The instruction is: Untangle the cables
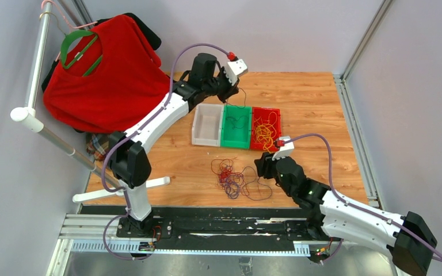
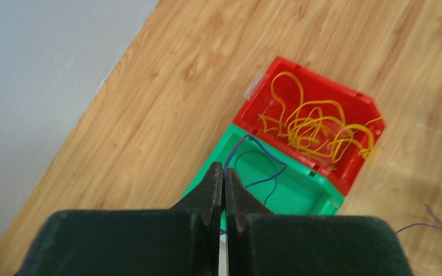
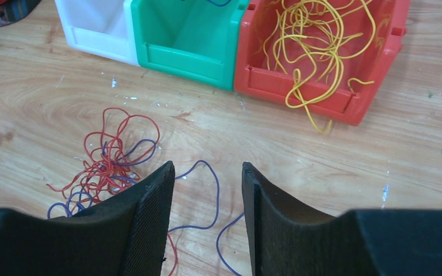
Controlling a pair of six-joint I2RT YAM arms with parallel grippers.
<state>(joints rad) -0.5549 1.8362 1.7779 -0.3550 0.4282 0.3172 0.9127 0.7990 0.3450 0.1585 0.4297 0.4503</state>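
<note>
Sorting step: your left gripper (image 2: 224,172) is clamped on a thin purple wire (image 2: 247,137) dangling into the green plastic bin (image 2: 299,194); release it there next. Jaws apart, your right gripper (image 3: 207,172) hovers over the red-and-purple tangle (image 3: 112,158) on the wooden tabletop (image 3: 322,167).

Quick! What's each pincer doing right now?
Left pincer: closed, holding a purple cable.
Right pincer: open, holding nothing.

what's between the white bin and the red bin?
The green bin, side by side with the white bin and the red bin; a purple cable runs into it. The top external view shows it best.
</note>
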